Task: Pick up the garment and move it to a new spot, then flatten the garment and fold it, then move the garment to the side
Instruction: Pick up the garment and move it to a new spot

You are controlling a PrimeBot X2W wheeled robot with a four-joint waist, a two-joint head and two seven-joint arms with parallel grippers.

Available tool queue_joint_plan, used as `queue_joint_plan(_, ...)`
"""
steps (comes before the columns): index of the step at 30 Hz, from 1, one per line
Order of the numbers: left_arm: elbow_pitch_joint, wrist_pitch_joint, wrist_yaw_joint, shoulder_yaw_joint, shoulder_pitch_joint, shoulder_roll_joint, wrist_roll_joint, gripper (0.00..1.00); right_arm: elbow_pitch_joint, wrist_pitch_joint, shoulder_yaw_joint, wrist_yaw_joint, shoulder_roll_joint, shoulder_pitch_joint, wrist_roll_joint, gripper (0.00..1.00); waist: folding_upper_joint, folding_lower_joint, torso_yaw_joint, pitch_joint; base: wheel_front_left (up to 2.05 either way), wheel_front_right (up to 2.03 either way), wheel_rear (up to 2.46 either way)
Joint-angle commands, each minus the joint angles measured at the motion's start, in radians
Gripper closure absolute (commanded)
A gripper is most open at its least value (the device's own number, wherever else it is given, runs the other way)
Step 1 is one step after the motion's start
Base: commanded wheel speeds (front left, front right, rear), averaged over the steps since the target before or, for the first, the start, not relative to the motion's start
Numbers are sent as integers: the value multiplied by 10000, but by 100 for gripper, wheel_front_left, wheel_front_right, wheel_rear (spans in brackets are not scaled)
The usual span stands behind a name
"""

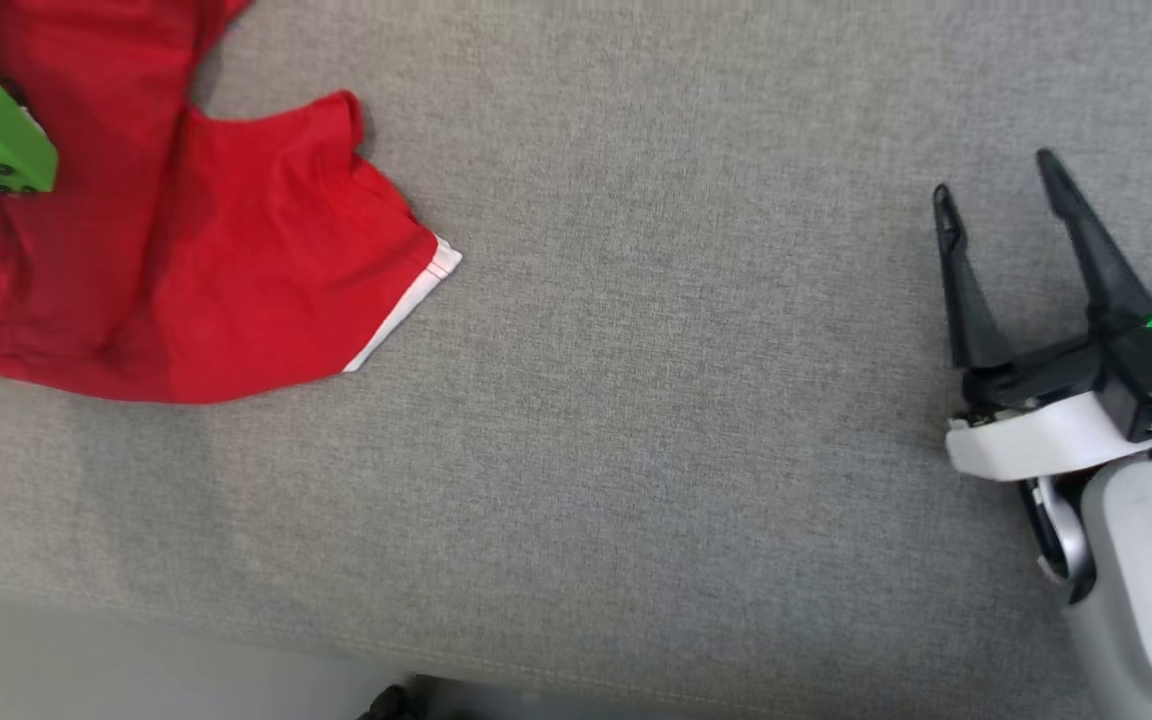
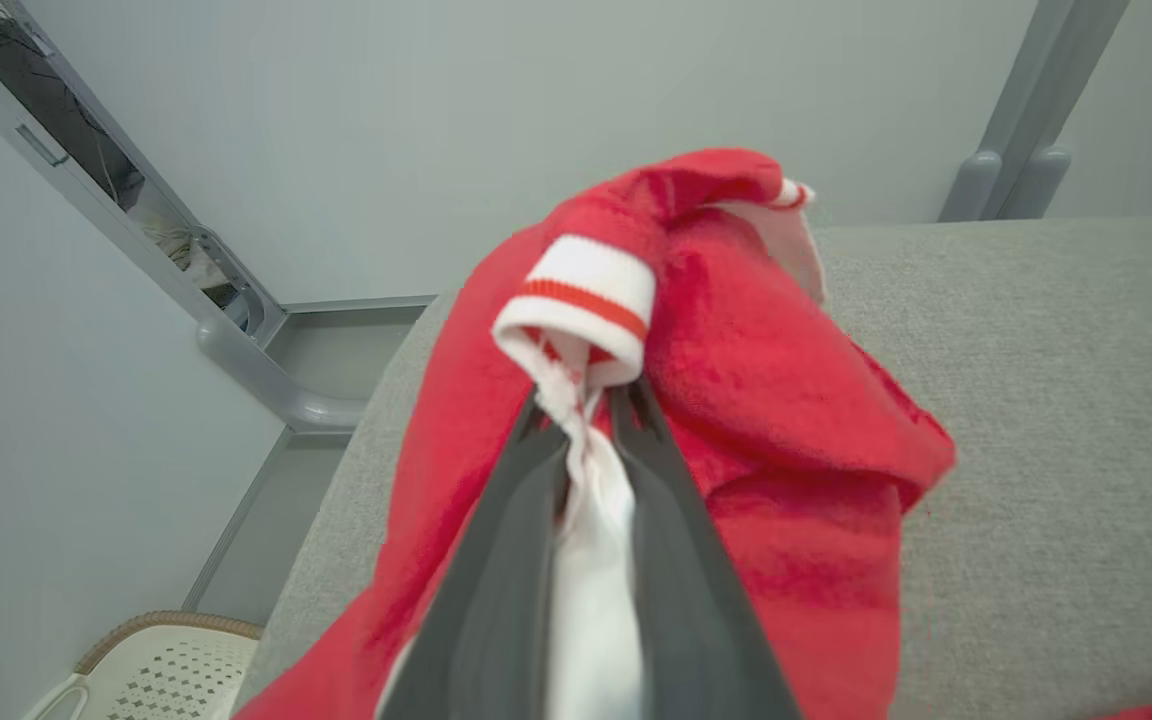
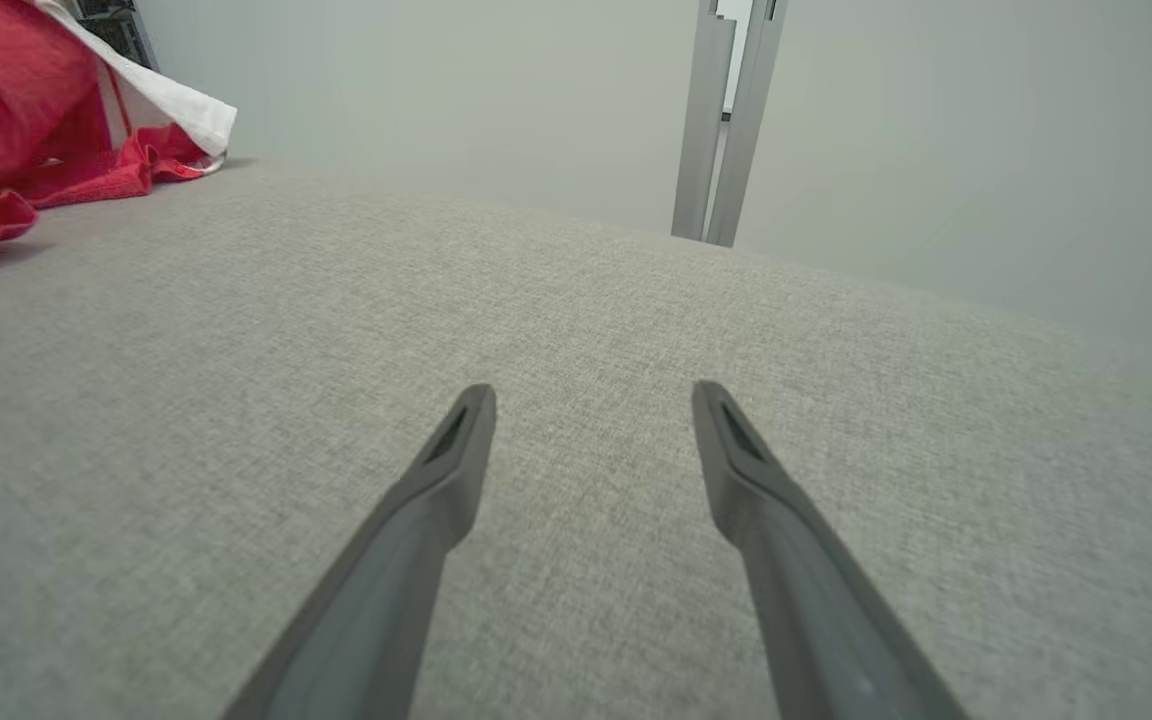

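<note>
Shirt [image 1: 236, 260]: bunched at the far left of the grey surface [image 1: 636, 420].
Left gripper [image 2: 584, 412]: pinched on its white trim.
Right gripper [image 1: 994, 180]: spread wide, empty, well apart.
Direction: cloth lies leftward from the right gripper; left arm nearer.

The head camera looks almost straight down on the grey counter [image 1: 636, 400] from well above, with the right gripper [image 1: 993, 173] at its right edge and the red garment [image 1: 236, 260] at its upper left. The left wrist camera sits very close behind the left gripper [image 2: 586, 405], right up against the garment, facing along the counter toward a pale wall [image 2: 536, 100]. The right wrist camera rides low over the counter and looks across it, sharing the garment with both other views, at its far upper left
</note>
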Motion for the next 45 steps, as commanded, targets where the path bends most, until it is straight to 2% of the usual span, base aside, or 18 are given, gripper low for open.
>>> queue_joint_plan(1, -116, -90, 12, 25, -108, 167, 164, 100, 167, 23, 39, 4, 158, 294, 114, 0, 0, 0, -48, -1052, 0, 0, 0)
queue_joint_plan(7, -887, -143, 12, 58, -181, 600, 556, 100, 404, 21, 67, -1, 703, 765, 238, 0, 0, 0, -303, -2326, 0, 0, 0)
queue_joint_plan(13, -1921, 155, 12, -328, -375, 806, 797, 100, 575, 21, 44, -1, 1208, 1229, 328, 0, 0, 0, -872, -3371, 0, 0, 0)
queue_joint_plan(22, -4365, 1195, 259, -831, -461, 501, 903, 100, 589, 14, 188, -1, 1700, 1424, 440, 0, 0, 0, -2388, -3967, 0, 0, 0)
queue_joint_plan(28, -5414, 1692, 598, -1190, -110, -111, 772, 100, 560, 14, 264, -1, 1862, 1350, 508, 0, 0, 0, -3710, -3780, 0, 0, 0)
queue_joint_plan(33, -5475, 1822, 781, -1545, 142, -777, 749, 100, 485, 14, 173, -1, 1941, 1300, 566, 0, 0, 0, -4729, -3472, 0, 0, 0)
queue_joint_plan(38, -4709, 1614, 699, -1943, 801, -1696, 488, 100, 503, 14, 172, -1, 1969, 1476, 683, 0, 0, 0, -5474, -3181, 0, 0, 0)
queue_joint_plan(45, -2891, 288, 597, -2829, 1800, -2666, 1237, 100, 331, 14, 280, -1, 1974, 1404, 1154, 0, 0, 0, -6216, -2662, 0, 0, 0)
